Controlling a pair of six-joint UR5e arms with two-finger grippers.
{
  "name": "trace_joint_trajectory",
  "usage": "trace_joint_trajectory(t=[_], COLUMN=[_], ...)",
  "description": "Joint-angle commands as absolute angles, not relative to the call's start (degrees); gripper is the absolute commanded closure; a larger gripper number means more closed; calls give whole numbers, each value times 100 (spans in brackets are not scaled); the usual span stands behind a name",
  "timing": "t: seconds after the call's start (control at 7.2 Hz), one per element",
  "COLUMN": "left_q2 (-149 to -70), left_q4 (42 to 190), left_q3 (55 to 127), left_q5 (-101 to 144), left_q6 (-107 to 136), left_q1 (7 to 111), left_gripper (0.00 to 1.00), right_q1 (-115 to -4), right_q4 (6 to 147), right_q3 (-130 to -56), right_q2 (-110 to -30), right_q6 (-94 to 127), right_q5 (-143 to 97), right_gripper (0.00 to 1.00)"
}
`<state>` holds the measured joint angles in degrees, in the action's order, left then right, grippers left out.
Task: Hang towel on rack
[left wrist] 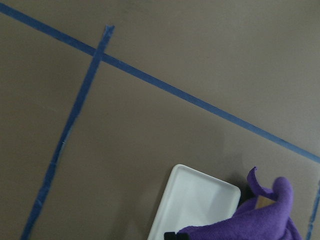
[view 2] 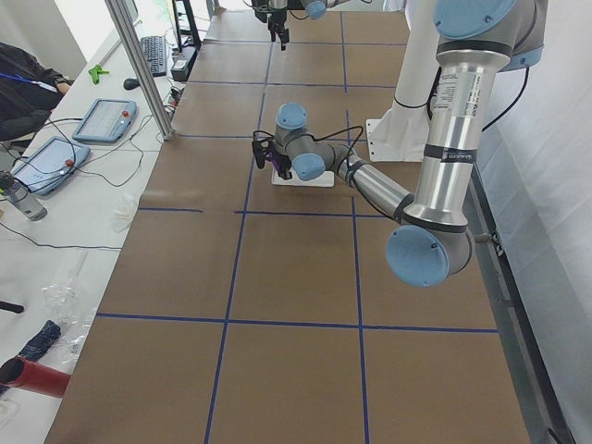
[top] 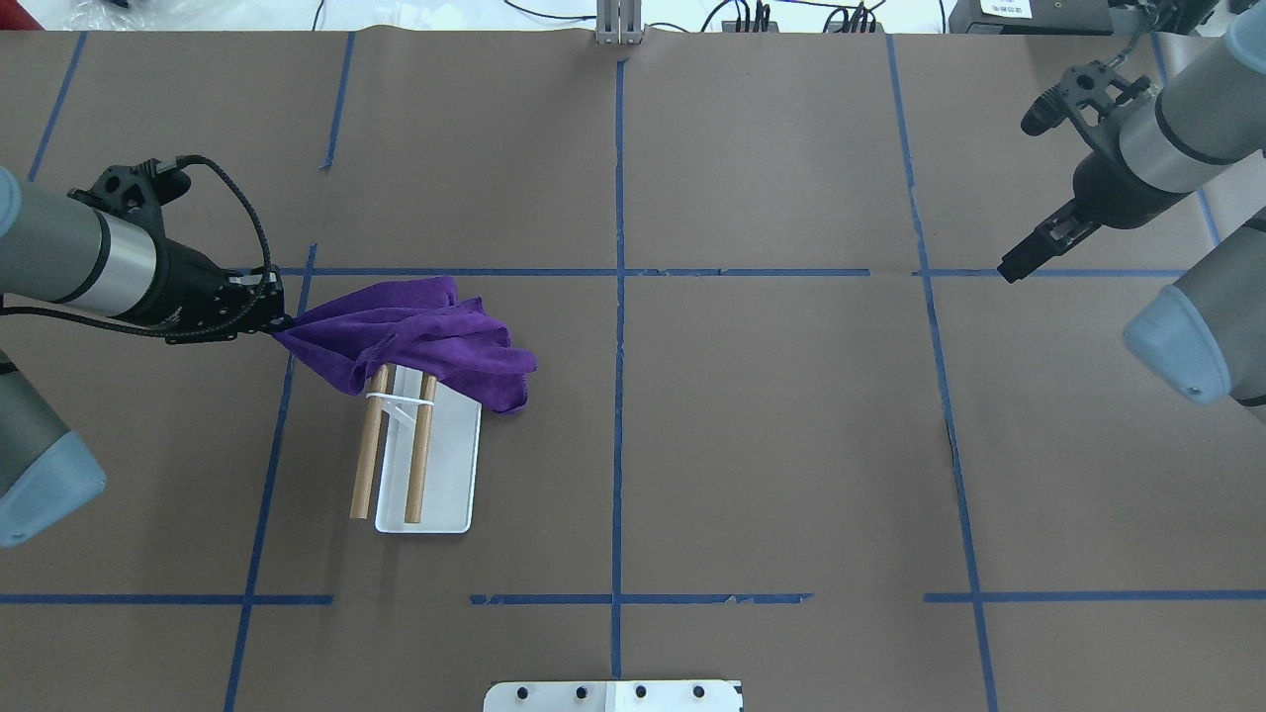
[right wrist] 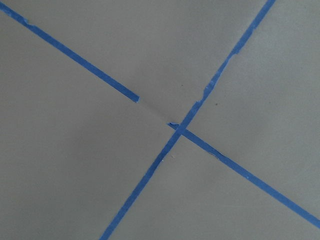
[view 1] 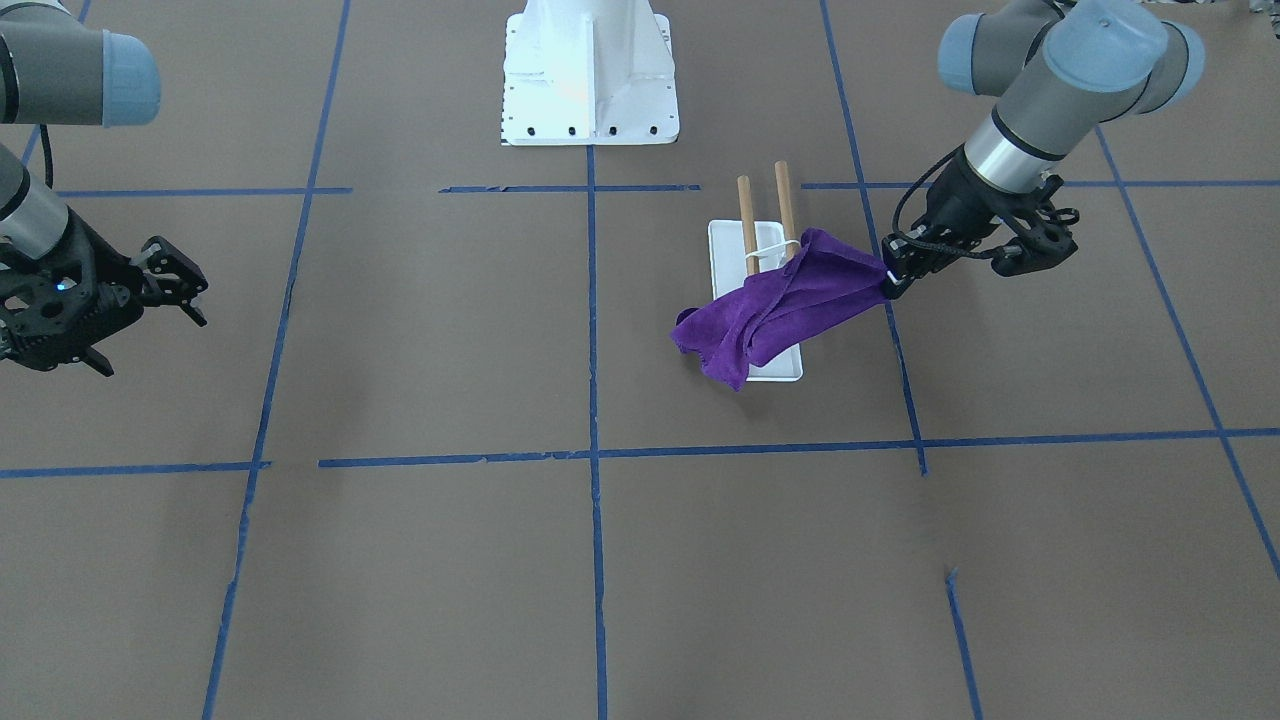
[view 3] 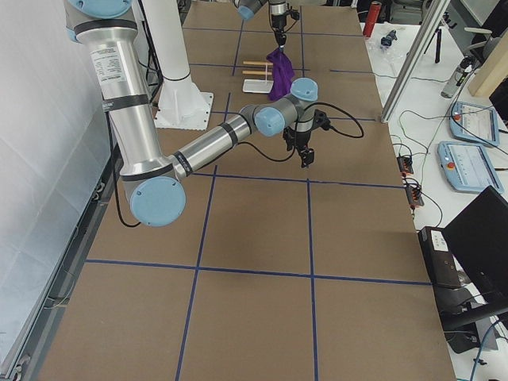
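Observation:
The purple towel [top: 415, 334] lies bunched over the far ends of the rack's two brown dowels [top: 420, 450], with one end hanging down over the white base [top: 450, 485]. My left gripper [top: 282, 322] is shut on the towel's left corner and holds it up, level with the dowels and just left of the rack. In the front-facing view the towel [view 1: 780, 305] stretches from that gripper [view 1: 890, 284] across the dowels [view 1: 746, 222] and the base [view 1: 725, 245]. My right gripper [top: 1009, 271] is far off at the right, empty, its fingers [view 1: 190, 300] apart.
The white bolted pedestal [view 1: 590, 80] stands at the robot's side of the table, also showing in the overhead view [top: 613, 695]. Blue tape lines [top: 619, 297] cross the brown table. Tablets and cables lie on a side table [view 2: 83, 139] beyond the far edge.

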<state>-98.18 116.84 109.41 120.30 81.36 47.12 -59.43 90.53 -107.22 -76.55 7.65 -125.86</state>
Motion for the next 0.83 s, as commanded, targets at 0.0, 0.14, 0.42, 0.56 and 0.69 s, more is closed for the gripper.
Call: trace_joint_trajectory(t=[0.0,0.14,0.42,0.56,0.69], left_q2=[-9817,-9809,-9765,-9530,-9266], left_q4=[11681,11689,11689,11681,11681], left_q3=[10899,10898,10890,10933,10942], left_q5=[12015,11989,11936,11970,12006], left_q6=[8024,8016,7824,7030,6031], left_q1=[4720,4720,4737,4903,5139], left_gripper=[45,0,0,0,0], right_q1=[-5994,-6003,-6099,-6291,-6502], right_q4=[9053,9053,9062,9053,9061], right_q3=[-10696,-10696,-10688,-10653,-10600], right_q2=[-7752,-7769,-7848,-7953,-8163], right_q6=[633,633,624,572,154], right_q5=[-12586,-12595,-12612,-12656,-12700], right_gripper=[0,0,0,0,0])
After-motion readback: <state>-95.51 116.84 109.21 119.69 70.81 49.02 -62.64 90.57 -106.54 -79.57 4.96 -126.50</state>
